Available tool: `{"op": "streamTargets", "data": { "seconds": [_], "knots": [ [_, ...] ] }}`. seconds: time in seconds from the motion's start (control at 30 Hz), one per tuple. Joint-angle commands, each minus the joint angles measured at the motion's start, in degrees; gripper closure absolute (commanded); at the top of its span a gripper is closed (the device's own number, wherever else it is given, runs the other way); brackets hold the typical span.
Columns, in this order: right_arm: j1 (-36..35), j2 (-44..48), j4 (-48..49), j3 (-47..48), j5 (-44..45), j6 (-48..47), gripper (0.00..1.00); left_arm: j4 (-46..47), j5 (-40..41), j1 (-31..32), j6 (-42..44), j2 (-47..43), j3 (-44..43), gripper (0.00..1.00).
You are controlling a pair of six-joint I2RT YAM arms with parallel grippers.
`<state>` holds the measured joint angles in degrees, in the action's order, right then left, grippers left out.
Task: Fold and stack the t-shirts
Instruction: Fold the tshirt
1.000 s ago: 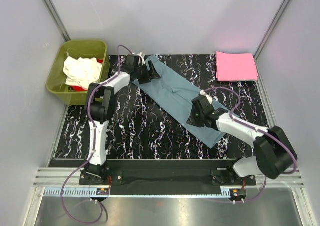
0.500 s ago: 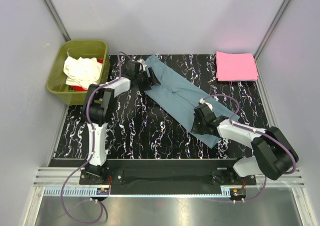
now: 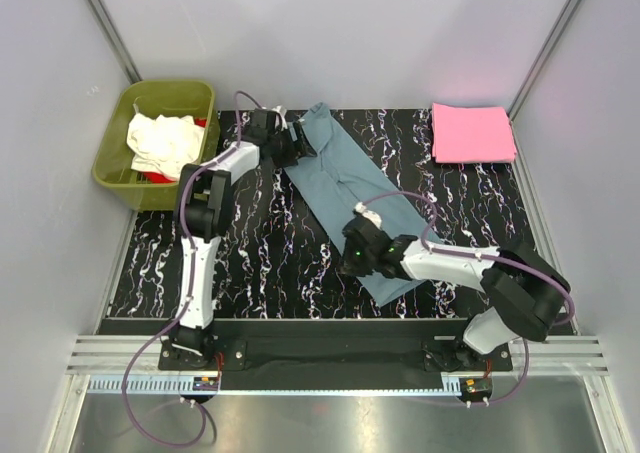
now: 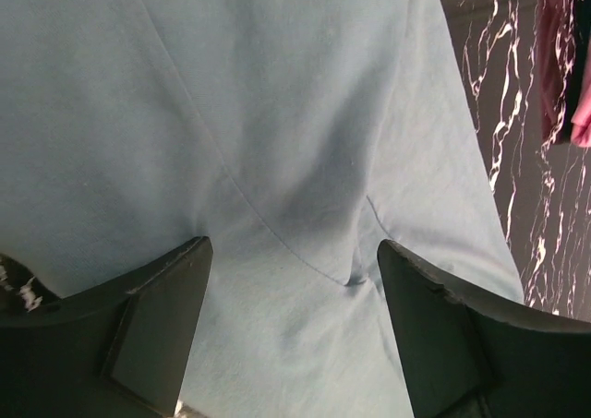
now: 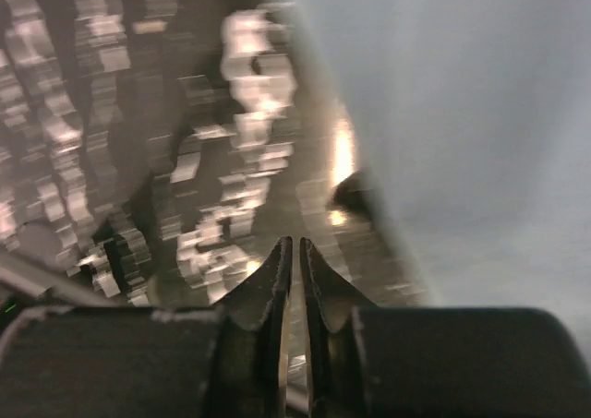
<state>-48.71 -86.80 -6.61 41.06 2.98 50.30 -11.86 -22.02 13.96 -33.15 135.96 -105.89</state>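
Observation:
The blue-grey t-shirt (image 3: 345, 173) lies as a long folded strip running diagonally across the black marbled table (image 3: 260, 263). My left gripper (image 3: 295, 145) is open over the strip's far end; in the left wrist view (image 4: 294, 280) the cloth (image 4: 277, 113) fills the space between its spread fingers. My right gripper (image 3: 352, 258) is shut at the strip's near left edge; in the right wrist view (image 5: 296, 247) the cloth (image 5: 462, 113) lies just to its right. The folded pink t-shirt (image 3: 472, 133) sits at the far right. The cream-white t-shirt (image 3: 160, 141) and the red one (image 3: 203, 123) lie in the tub.
The olive-green tub (image 3: 108, 173) stands on the table's far left corner. Grey walls close in the back and sides. A metal rail (image 3: 330, 358) runs along the near edge by the arm bases.
My right gripper has swung left along the table, and the near end of the blue-grey strip has shifted left with it. The strip now lies steeper. The left gripper stayed at the far end.

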Motion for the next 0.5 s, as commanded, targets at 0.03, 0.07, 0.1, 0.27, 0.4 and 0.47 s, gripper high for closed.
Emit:
{"op": "streamTargets", "data": {
  "seconds": [0.03,0.07,0.1,0.27,0.4,0.47],
  "knots": [
    [-2.97,2.68,-11.83,8.16,8.17,1.29,0.82,-4.66,-1.37,-1.12,5.45,-7.01,-0.47,0.19],
    [-2.97,5.30,-14.02,8.33,8.61,0.94,0.77,-6.23,0.03,-0.95,5.98,-10.85,0.23,0.18],
    [-3.06,6.29,-15.61,9.03,8.88,-0.37,0.75,-6.77,0.48,-0.86,5.90,-12.89,1.98,0.19],
    [-2.45,14.72,-30.90,15.00,16.69,-4.59,0.73,-8.79,7.23,5.18,5.72,-27.47,14.11,0.20],
    [1.33,20.09,-39.25,23.79,19.33,-9.07,0.73,-10.56,11.65,12.84,3.19,-34.96,25.79,0.25],
    [3.52,22.99,-41.55,28.52,19.17,-11.27,0.73,-7.31,12.43,18.44,-1.20,-39.95,34.46,0.27]
  ]
}}
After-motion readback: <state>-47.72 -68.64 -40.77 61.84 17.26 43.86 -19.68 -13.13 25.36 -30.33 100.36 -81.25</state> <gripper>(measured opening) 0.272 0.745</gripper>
